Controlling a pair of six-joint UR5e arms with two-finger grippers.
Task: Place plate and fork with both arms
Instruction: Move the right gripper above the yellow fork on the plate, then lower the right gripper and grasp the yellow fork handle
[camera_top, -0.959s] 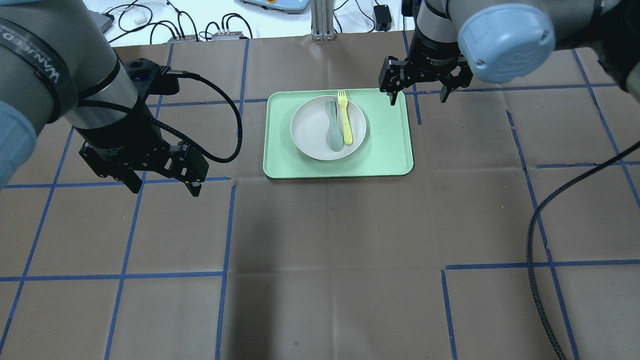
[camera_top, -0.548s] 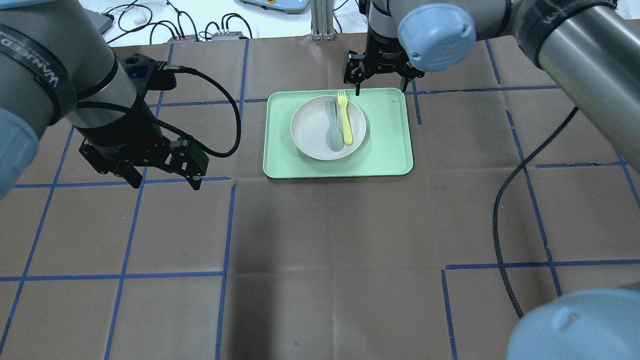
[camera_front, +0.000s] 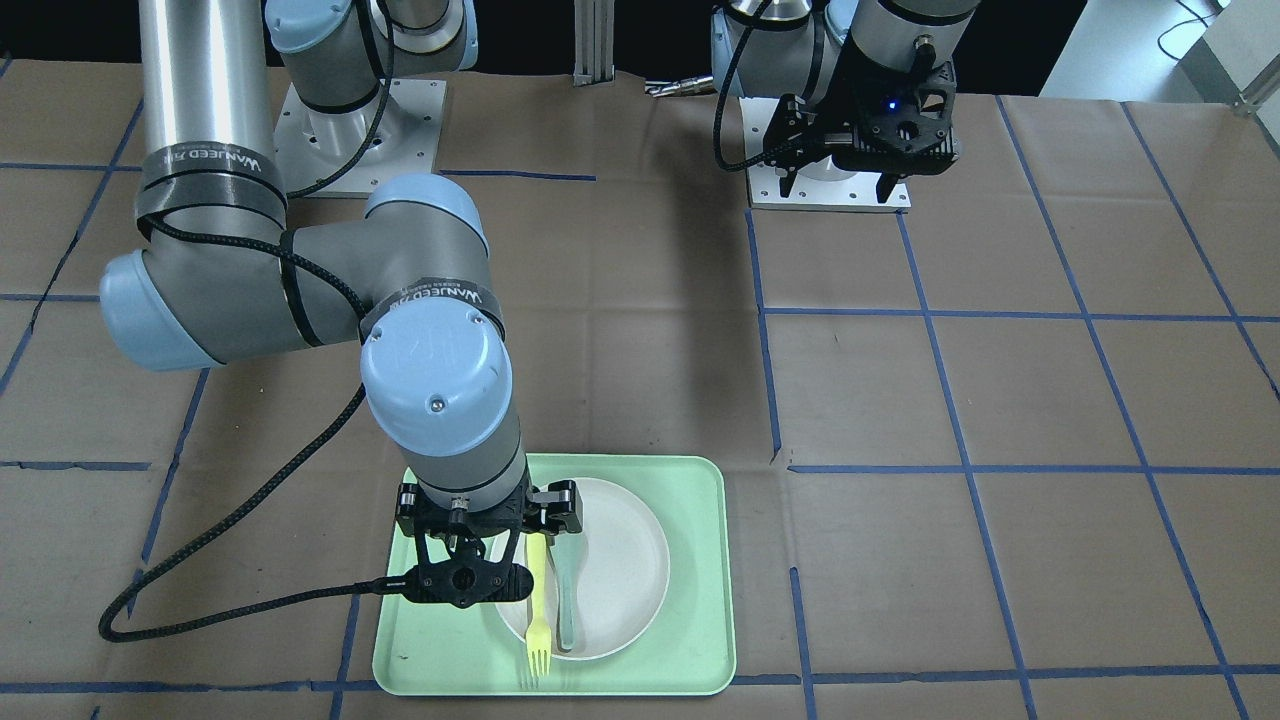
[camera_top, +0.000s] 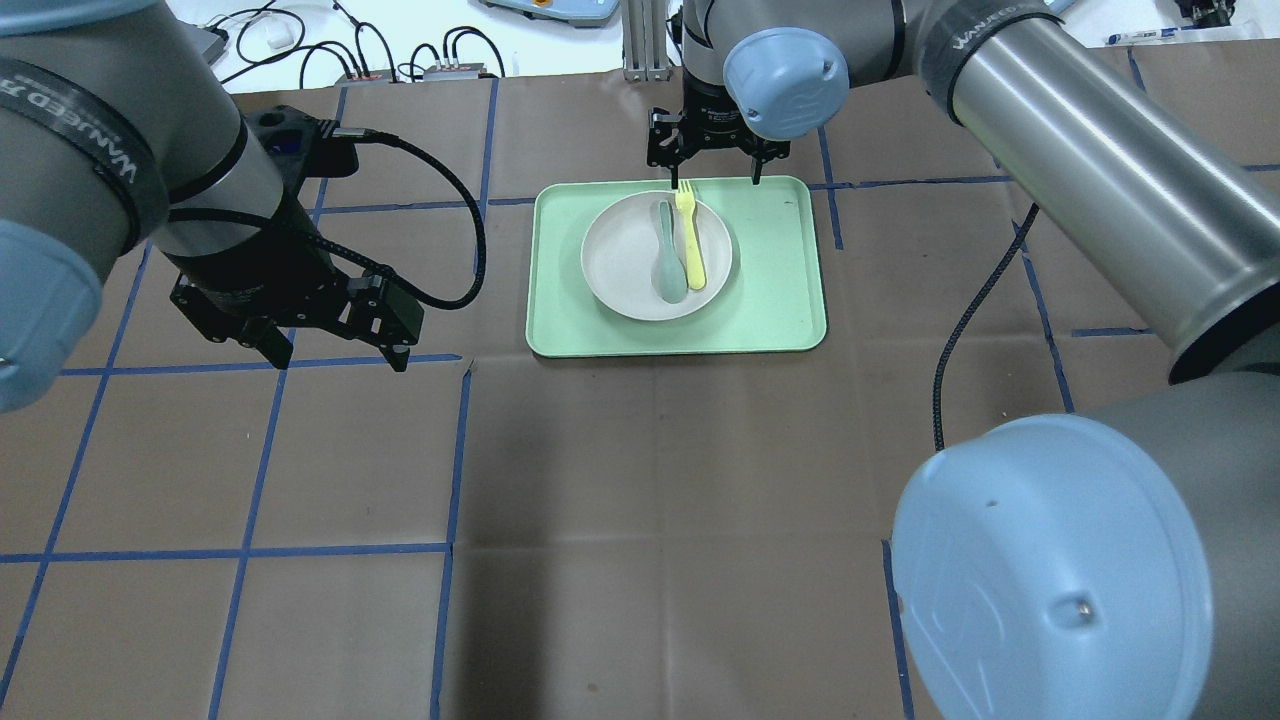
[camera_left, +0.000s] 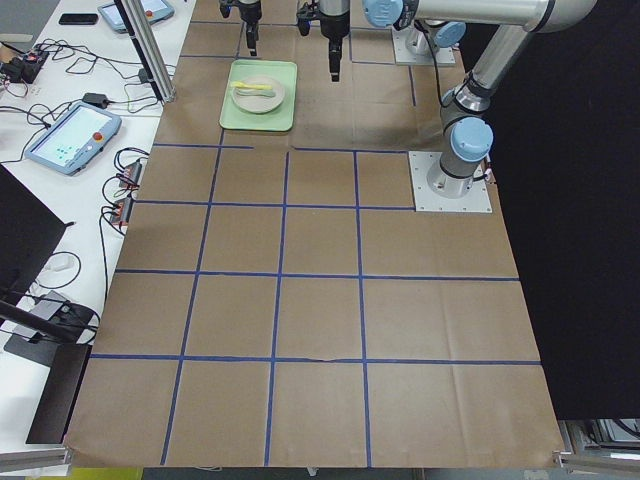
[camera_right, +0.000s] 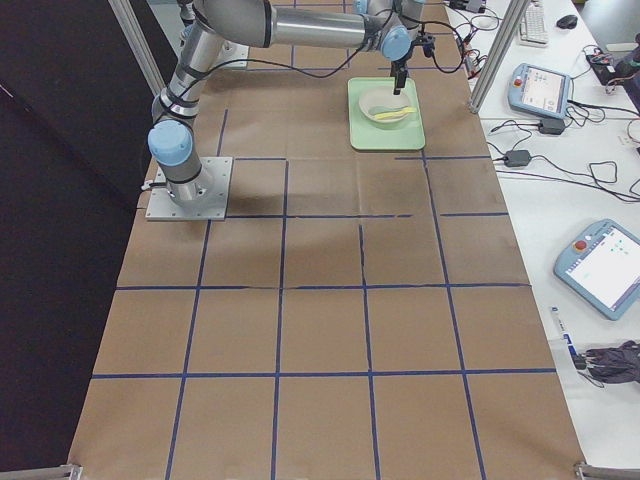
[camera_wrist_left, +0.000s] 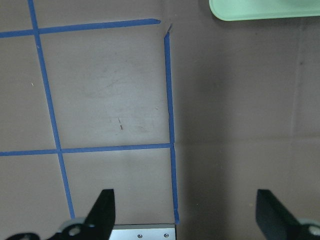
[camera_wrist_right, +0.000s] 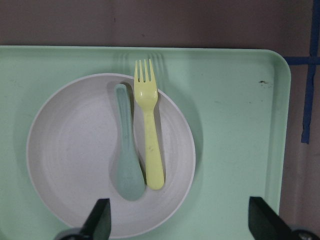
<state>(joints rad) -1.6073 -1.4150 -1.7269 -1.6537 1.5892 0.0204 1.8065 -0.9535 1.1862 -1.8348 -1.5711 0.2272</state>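
The off-white plate sits in the light-green tray. The yellow fork lies on the plate with its tines over the far rim, next to a grey-green spoon. My right gripper is open and empty, hovering above the plate, beside the fork's handle. The right wrist view looks straight down on the plate, fork and spoon, with its fingers spread wide. My left gripper is open and empty above the bare table, left of the tray.
Brown paper with blue tape lines covers the table. The tray's corner shows at the top of the left wrist view. Cables and boxes lie beyond the far edge. The right arm's cable hangs right of the tray.
My right gripper has moved left and down, from the tray's right side to above the plate, beside the fork's handle. The left gripper has shifted only slightly. Plate, fork and spoon have not moved.
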